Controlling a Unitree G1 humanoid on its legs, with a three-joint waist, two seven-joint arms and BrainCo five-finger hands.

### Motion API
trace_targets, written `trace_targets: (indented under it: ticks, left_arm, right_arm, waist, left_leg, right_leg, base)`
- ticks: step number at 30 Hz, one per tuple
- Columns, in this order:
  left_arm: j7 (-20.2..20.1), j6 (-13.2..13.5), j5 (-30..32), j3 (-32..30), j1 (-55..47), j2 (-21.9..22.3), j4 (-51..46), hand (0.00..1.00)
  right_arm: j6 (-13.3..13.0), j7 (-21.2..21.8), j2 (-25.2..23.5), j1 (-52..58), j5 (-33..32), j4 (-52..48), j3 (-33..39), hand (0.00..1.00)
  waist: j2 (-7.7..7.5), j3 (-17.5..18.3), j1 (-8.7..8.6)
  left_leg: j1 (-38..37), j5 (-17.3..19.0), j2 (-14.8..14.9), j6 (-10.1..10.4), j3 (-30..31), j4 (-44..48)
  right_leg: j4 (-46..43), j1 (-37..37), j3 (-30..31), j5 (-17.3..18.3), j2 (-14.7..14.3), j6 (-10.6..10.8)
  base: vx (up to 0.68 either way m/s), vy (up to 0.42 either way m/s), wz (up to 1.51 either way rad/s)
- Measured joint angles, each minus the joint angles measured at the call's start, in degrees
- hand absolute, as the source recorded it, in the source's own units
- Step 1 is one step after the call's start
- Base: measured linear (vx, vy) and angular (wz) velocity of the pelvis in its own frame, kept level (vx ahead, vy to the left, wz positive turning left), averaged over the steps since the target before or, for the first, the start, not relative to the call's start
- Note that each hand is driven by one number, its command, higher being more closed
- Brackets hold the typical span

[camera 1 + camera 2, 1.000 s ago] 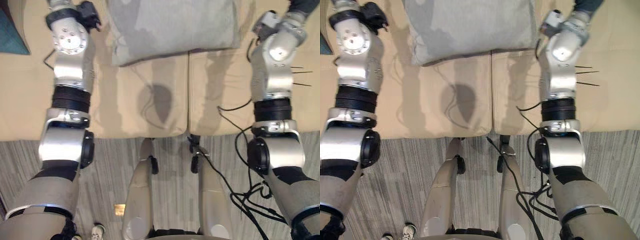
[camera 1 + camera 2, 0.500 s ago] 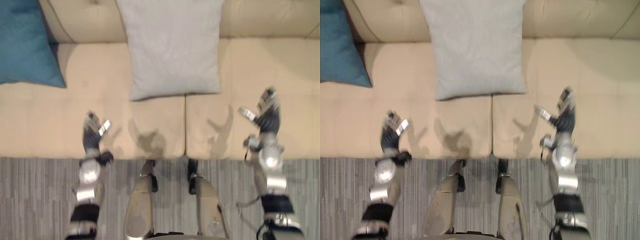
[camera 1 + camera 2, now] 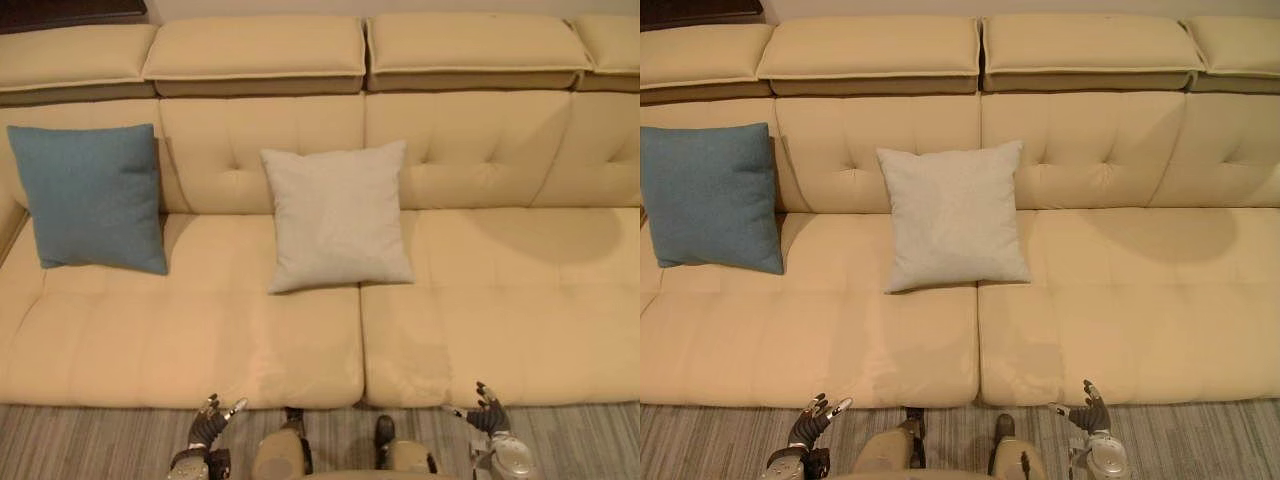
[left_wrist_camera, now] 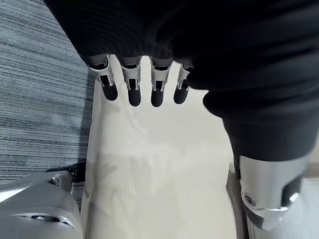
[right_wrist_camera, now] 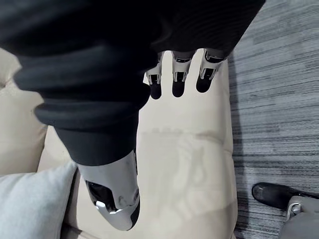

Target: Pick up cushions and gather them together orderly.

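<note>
A light grey cushion [image 3: 338, 216] leans upright against the back of the beige sofa [image 3: 500, 300], near its middle. A blue cushion [image 3: 92, 197] leans against the backrest at the sofa's left end. My left hand [image 3: 207, 427] is low by the sofa's front edge, fingers relaxed and holding nothing; its wrist view shows the fingers [image 4: 130, 89] spread over bare seat. My right hand [image 3: 485, 413] is at the front edge on the right, also open and holding nothing. In the right wrist view the grey cushion's corner [image 5: 25, 204] shows beside the thumb [image 5: 113, 194].
The sofa's right half is bare seat [image 3: 1140, 300]. Grey striped carpet [image 3: 80, 440] runs along the sofa's front. A dark strip [image 3: 60, 12] shows behind the sofa at the upper left.
The camera has pulled back and up, so most of the sofa and both cushions show. Both arms have dropped from reaching over the seat to the sofa's front edge.
</note>
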State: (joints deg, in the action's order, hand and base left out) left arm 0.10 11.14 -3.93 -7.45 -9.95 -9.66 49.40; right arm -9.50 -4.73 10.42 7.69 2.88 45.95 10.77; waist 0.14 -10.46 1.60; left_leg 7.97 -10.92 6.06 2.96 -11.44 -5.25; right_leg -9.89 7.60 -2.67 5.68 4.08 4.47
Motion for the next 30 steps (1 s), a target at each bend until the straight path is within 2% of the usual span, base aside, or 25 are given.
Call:
trace_targets:
  ticks: [2, 3, 4, 5, 6, 7, 8, 9, 10, 11, 12, 13, 14, 15, 16, 17, 18, 19, 21, 22, 23, 25, 30]
  left_arm:
    - [0.1, 0.0, 0.1, 0.3, 1.1, -0.1, 0.0, 0.00]
    - [0.1, 0.0, 0.1, 0.5, 2.3, 0.2, -0.6, 0.00]
    - [0.2, 0.0, 0.1, 0.4, 2.4, 0.3, -1.1, 0.00]
    - [0.4, 0.1, 0.0, 0.2, 2.5, 0.5, -2.2, 0.00]
    - [0.5, 0.1, 0.0, 0.3, 2.4, 0.5, -3.1, 0.00]
    - [1.1, 0.0, 0.0, 0.3, 1.8, 0.6, -4.3, 0.00]
    - [1.3, 0.0, 0.0, 0.3, 1.8, 0.8, -4.6, 0.00]
    - [1.4, 0.0, -0.1, 0.3, 1.4, 1.5, -5.5, 0.00]
    - [1.6, 0.0, -0.3, 0.3, 0.6, 1.8, -6.8, 0.00]
    - [1.7, 0.0, -0.4, 0.3, 0.6, 2.1, -6.9, 0.00]
    - [2.3, 0.0, -0.7, 0.6, 0.9, 3.2, -7.3, 0.00]
    - [2.5, -0.1, -0.8, 1.8, 1.2, 4.6, -7.2, 0.00]
    - [2.6, -0.1, -1.0, 2.5, 1.3, 5.1, -7.1, 0.00]
    - [2.5, -0.6, -1.2, 4.3, 1.5, 7.1, -7.0, 0.00]
    - [2.5, -0.9, -1.4, 5.2, 1.5, 7.9, -6.8, 0.00]
    - [2.4, -0.9, -1.4, 5.3, 1.7, 7.8, -6.8, 0.00]
    - [2.5, -0.7, -1.4, 5.2, 1.6, 7.1, -7.3, 0.00]
    - [2.5, -0.7, -1.4, 5.0, 1.5, 6.4, -7.3, 0.00]
    - [2.5, -0.7, -1.4, 5.0, 1.5, 6.2, -7.3, 0.00]
    - [2.5, -0.7, -1.4, 5.1, 1.4, 6.3, -7.3, 0.00]
    - [2.5, -0.7, -1.4, 5.2, 1.3, 6.3, -7.3, 0.00]
    - [2.5, -0.8, -1.4, 5.6, 1.4, 5.6, -7.2, 0.00]
    - [2.5, -0.8, -1.2, 7.3, 1.6, 4.6, -7.2, 0.00]
  right_arm:
    - [0.1, -0.2, -0.5, -1.2, 0.0, -0.4, -0.1, 0.00]
    - [0.1, -0.2, -0.7, -1.2, -0.1, -1.2, -0.3, 0.00]
    - [0.2, -0.2, -0.8, -1.2, -0.1, -1.3, -0.6, 0.00]
    - [0.7, -0.2, -1.5, -1.4, -0.1, -1.9, -1.4, 0.00]
    - [0.9, -0.2, -2.3, -0.6, -0.1, -2.7, -2.0, 0.00]
    - [0.9, -0.1, -2.8, 0.2, -0.2, -3.2, -3.1, 0.00]
    - [0.9, -0.1, -2.8, 0.5, -0.3, -3.5, -3.9, 0.00]
    - [0.9, -0.1, -2.9, 0.6, -0.3, -3.6, -5.0, 0.00]
    - [0.8, -0.3, -3.1, 0.3, -0.6, -4.0, -5.7, 0.00]
    - [0.8, -0.3, -3.0, 0.1, -0.7, -4.2, -5.7, 0.00]
    - [0.7, -0.6, -2.3, -0.8, -1.4, -4.6, -5.7, 0.00]
    - [0.7, -0.7, -1.7, -2.8, -2.6, -4.4, -5.4, 0.00]
    - [0.8, -0.9, -1.4, -3.4, -2.9, -4.2, -5.3, 0.00]
    - [0.9, -1.4, -0.2, -4.0, -3.5, -3.9, -4.0, 0.00]
    - [1.1, -1.9, -0.7, -3.1, -4.6, -3.3, -2.4, 0.00]
    - [1.1, -2.1, -1.2, -2.5, -4.9, -3.3, -2.0, 0.00]
    - [1.1, -2.8, -1.6, -2.0, -5.3, -3.5, -1.7, 0.00]
    - [1.0, -2.7, -2.0, -1.5, -5.3, -4.0, -1.8, 0.00]
    - [1.0, -2.7, -2.1, -1.6, -5.3, -4.2, -1.7, 0.00]
    - [1.0, -2.6, -2.2, -1.5, -5.2, -4.2, -1.7, 0.00]
    - [1.0, -2.6, -2.4, -1.6, -5.1, -4.1, -1.7, 0.00]
    - [1.0, -2.5, -3.9, -1.5, -5.1, -4.0, -1.7, 0.00]
    - [1.0, -2.6, -3.7, -1.7, -5.1, -3.9, -1.2, 0.00]
  waist:
    - [-0.51, -0.1, -0.22]
    - [-0.42, -0.1, -0.52]
    - [-0.09, -0.1, -0.30]
    - [-0.05, -0.3, -0.05]
    - [-0.22, -0.4, -0.08]
    - [-0.37, -0.3, 0.17]
    - [-0.94, 0.0, 0.58]
    - [-1.04, 0.1, 1.18]
    - [-2.82, 1.2, 1.73]
    - [-3.29, 1.7, 2.19]
    - [-2.64, 2.2, 2.82]
    - [-0.77, 1.6, 2.66]
    - [0.19, 1.3, 2.47]
    - [3.08, 0.0, 1.93]
    - [2.37, -0.1, 1.77]
    - [1.40, -0.1, 1.71]
    - [-0.66, 0.1, 1.53]
    - [-0.95, 0.1, 0.81]
    - [-0.69, 0.2, 0.73]
    - [-0.17, 0.5, 0.75]
    - [0.04, 0.6, 0.75]
    - [-1.39, 1.1, 0.74]
    - [-0.58, 1.9, -0.72]
  left_leg:
    - [3.1, 1.2, 0.0, -1.1, -1.3, 3.6]
    - [6.7, 3.3, 1.1, -2.2, -1.4, 8.7]
    - [7.4, 4.0, 2.1, -2.7, -1.7, 9.8]
    - [8.1, 4.9, 2.8, -3.3, -2.2, 11.5]
    - [8.1, 6.0, 2.9, -3.7, -1.6, 13.5]
    - [7.8, 6.4, 2.8, -4.0, -1.2, 14.9]
    - [7.8, 6.4, 2.8, -4.0, -1.0, 15.4]
    - [8.1, 6.0, 2.6, -3.9, -1.2, 15.4]
    - [9.8, 4.2, 1.7, -3.8, -1.2, 15.2]
    - [10.7, 3.5, 1.8, -3.3, -1.3, 15.1]
    - [13.0, 1.9, 2.7, -2.5, -1.2, 13.8]
    - [15.0, 1.7, 3.5, -1.9, -0.4, 11.1]
    - [15.3, 1.9, 3.9, -1.1, 0.2, 9.9]
    - [15.2, -0.6, 5.9, 2.3, 2.0, 7.5]
    - [15.2, -0.7, 4.6, 2.6, 2.0, 11.7]
    - [15.2, -0.5, 3.4, 2.4, 1.8, 15.0]
    - [15.3, 4.3, 1.0, 1.4, 2.0, 23.3]
    - [14.9, 10.1, 1.1, 1.3, 2.3, 30.1]
    - [12.6, 15.3, 1.3, 1.4, 4.0, 32.3]
    - [9.7, 17.9, 1.2, 1.9, 5.3, 30.3]
    - [7.7, 18.8, 1.0, 1.9, 6.0, 26.8]
    - [5.7, 16.6, -0.2, 1.8, 4.5, 22.0]
    - [2.7, 14.7, -1.2, 0.3, 1.1, 17.9]
  right_leg:
    - [-1.1, 2.0, 1.3, -1.4, 0.3, 1.1]
    - [-3.5, 4.6, 1.4, -2.2, 0.5, 2.1]
    - [-4.5, 5.1, 1.6, -2.1, 0.1, 2.4]
    - [-14.1, 7.9, 1.3, 0.8, 0.7, 0.6]
    - [-28.2, 9.6, 1.0, 4.6, 1.4, 0.7]
    - [-38.0, 8.7, 1.5, 6.7, 2.3, 2.4]
    - [-40.1, 7.5, 1.7, 7.3, 2.4, 3.3]
    - [-40.5, 5.1, 2.2, 8.6, 2.8, 5.2]
    - [-34.9, 2.3, 2.7, 10.0, 3.0, 5.4]
    - [-32.3, 1.7, 2.7, 12.5, 2.9, 4.9]
    - [-26.7, 1.5, 1.6, 16.0, 1.9, 2.1]
    - [-21.0, 1.5, 0.5, 17.7, -0.3, -0.6]
    - [-19.2, 1.3, 0.1, 17.9, -1.1, -1.3]
    - [-16.2, 0.8, -2.1, 15.3, -2.7, -3.3]
    - [-16.7, 1.0, -4.2, 14.7, -0.7, -4.2]
    - [-17.0, 1.2, -5.1, 14.7, 0.7, -4.3]
    - [-16.6, 1.6, -5.1, 13.9, 2.6, -3.9]
    - [-15.2, 1.5, -5.0, 12.3, 2.9, -3.8]
    - [-14.4, 1.9, -4.2, 11.2, 2.6, -3.5]
    - [-13.8, 1.8, -3.4, 10.5, 2.3, -2.9]
    - [-13.3, 1.7, -2.6, 9.9, 1.8, -2.4]
    - [-9.1, 1.2, -0.6, 7.6, 2.2, -0.9]
    - [-2.2, -1.1, 2.9, 2.9, 2.4, 0.7]
  base:
    - [-0.04, 0.032, -0.25]
    - [-0.07, 0.033, -0.15]
    - [-0.11, 0.017, -0.19]
    - [-0.12, -0.015, -0.09]
    - [-0.14, -0.037, 0.06]
    - [-0.14, -0.052, 0.18]
    - [-0.17, -0.102, 0.14]
    - [-0.21, -0.164, 0.14]
    - [-0.23, -0.189, 0.09]
    - [-0.26, -0.227, -0.02]
    - [-0.31, -0.234, -0.12]
    - [-0.33, -0.221, -0.11]
    - [-0.42, -0.146, 0.04]
    - [-0.38, -0.060, 0.23]
    - [-0.31, -0.023, 0.31]
    - [-0.19, -0.035, 0.28]
    - [-0.16, -0.063, 0.15]
    - [-0.17, -0.048, 0.03]
    - [-0.09, 0.046, -0.18]
    - [-0.08, 0.129, -0.37]
    - [-0.10, 0.162, -0.39]
    - [-0.10, 0.134, -0.37]
    - [-0.05, 0.095, -0.35]
